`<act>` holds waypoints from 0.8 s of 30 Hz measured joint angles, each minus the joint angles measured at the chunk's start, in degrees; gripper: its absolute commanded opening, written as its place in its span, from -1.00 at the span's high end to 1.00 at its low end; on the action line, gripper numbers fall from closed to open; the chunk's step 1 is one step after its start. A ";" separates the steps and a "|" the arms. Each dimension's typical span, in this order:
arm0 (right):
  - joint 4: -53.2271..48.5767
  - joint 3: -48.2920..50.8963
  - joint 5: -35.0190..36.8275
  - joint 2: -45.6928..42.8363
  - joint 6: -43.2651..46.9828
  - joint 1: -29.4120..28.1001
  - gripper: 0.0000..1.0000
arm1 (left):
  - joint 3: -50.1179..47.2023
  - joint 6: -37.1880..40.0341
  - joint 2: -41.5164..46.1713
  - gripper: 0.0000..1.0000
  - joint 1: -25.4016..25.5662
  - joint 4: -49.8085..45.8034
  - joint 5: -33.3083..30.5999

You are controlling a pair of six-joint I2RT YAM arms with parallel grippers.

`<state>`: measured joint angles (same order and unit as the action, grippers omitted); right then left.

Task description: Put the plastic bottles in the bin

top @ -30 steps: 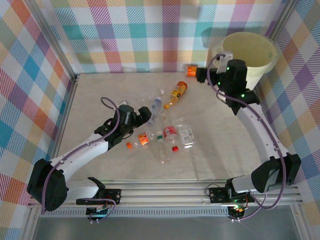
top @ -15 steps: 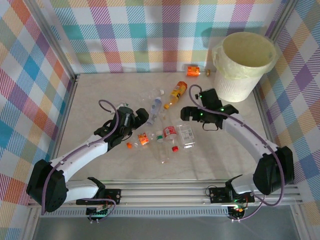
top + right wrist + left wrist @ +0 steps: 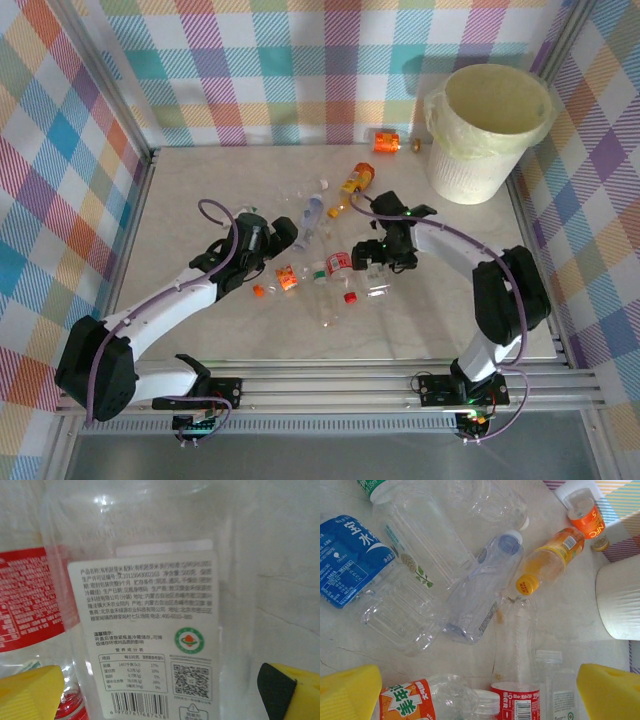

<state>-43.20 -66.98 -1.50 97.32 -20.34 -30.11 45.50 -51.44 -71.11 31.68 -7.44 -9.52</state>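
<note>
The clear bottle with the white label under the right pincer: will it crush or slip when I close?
Likely light: the clear bottle looks empty, the table showing through it. Its thin walls will probably buckle once the open right pincer closes. The glossy plastic could slip a little.

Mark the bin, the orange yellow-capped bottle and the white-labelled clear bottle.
bin (image 3: 468, 178): top external view, white side wall.
orange bottle (image 3: 551, 562): left wrist view, mid body.
white-labelled bottle (image 3: 150, 625): right wrist view, label centre.
</note>
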 measured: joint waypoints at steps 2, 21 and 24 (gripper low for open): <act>-0.04 -0.02 0.46 0.79 -0.20 -0.66 -0.99 | 0.00 0.00 -0.04 -1.00 0.00 0.00 0.00; 0.31 0.79 11.54 1.57 0.02 -0.98 -0.99 | 0.00 0.02 -0.85 -1.00 -0.02 -0.17 0.02; 0.70 0.74 11.39 1.88 2.21 -0.98 -0.99 | 0.02 0.02 -1.20 -1.00 -0.02 -0.17 0.17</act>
<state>-42.50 -66.24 9.89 99.20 -18.13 -31.09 45.52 -51.42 -72.31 31.66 -7.62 -9.34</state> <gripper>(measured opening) 0.996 0.997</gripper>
